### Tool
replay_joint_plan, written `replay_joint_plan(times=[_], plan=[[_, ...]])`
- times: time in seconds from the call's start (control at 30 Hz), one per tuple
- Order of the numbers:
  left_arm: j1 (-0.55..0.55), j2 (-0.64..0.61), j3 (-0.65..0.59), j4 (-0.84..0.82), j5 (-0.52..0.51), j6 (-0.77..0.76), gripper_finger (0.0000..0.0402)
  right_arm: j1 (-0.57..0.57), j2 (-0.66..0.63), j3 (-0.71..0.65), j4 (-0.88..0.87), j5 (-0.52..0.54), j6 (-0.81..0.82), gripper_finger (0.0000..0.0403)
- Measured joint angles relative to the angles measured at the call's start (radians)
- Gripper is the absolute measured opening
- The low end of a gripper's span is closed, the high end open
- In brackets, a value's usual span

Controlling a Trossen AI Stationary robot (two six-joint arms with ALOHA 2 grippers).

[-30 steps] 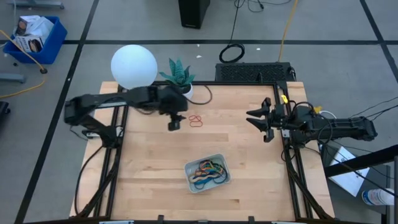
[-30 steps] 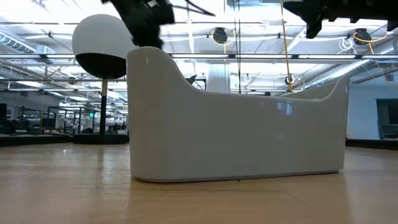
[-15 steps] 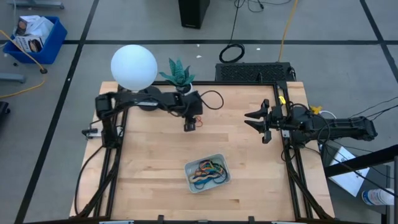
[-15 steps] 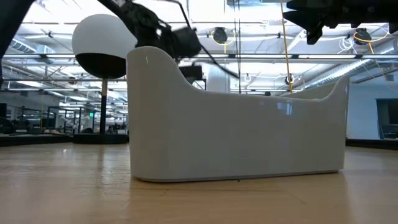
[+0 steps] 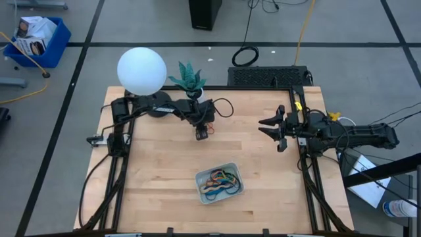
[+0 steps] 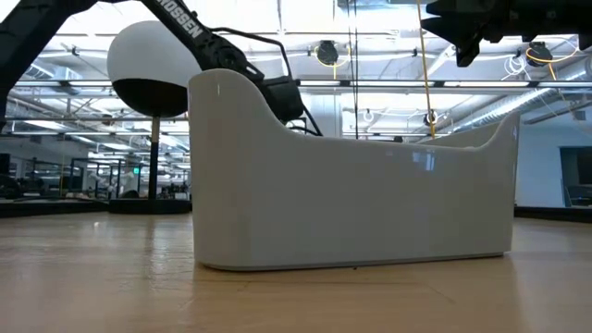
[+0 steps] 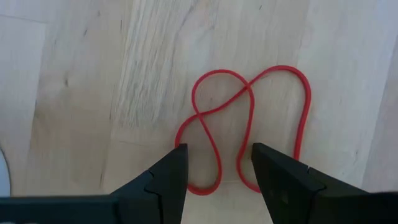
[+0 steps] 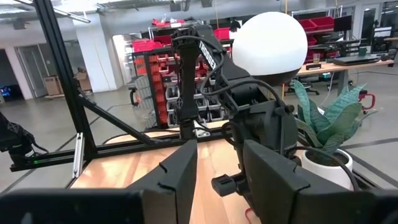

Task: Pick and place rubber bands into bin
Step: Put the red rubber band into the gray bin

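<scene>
A red rubber band [image 7: 249,118] lies flat on the wooden table in a twisted figure-eight. My left gripper [image 7: 217,163] [image 5: 202,132] is open just above it, pointing down. Its two fingers stand either side of the band's near loop, and I cannot tell whether they touch it. The pale bin [image 5: 198,179] sits near the table's front middle with several coloured bands [image 5: 220,182] inside; its wall [image 6: 351,194] fills the low view. My right gripper [image 5: 268,126] [image 8: 221,180] is open and empty above the table's right side.
A white globe lamp [image 5: 141,70] and a potted plant [image 5: 189,79] stand at the table's far edge behind my left arm. A black cable [image 5: 225,105] loops near the plant. Bare wood lies between the red band and the bin.
My left gripper has gone toward the table's right edge and down, ending over the red band, which has stayed where it was. The left arm has folded in closer to the far edge.
</scene>
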Motion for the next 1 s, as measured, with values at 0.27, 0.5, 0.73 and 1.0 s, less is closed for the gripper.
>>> replay_joint_plan(times=[0.27,0.5,0.73,1.0], plan=[[0.0,0.001,-0.001,-0.002,0.008,0.003,0.0166,0.0,0.0,0.0,-0.002,0.0,-0.018,0.0126],[-0.002,0.002,-0.002,0.0,0.014,0.018,0.0079,0.0,0.0,0.0,-0.004,0.001,-0.036,0.0125],[-0.007,0.003,-0.004,0.013,0.007,0.034,0.0007,0.0,0.0,0.0,-0.006,0.003,-0.051,0.0125],[-0.008,-0.007,-0.006,0.02,0.005,-0.01,0.0005,0.0,0.0,0.0,-0.007,0.003,-0.051,0.0126]])
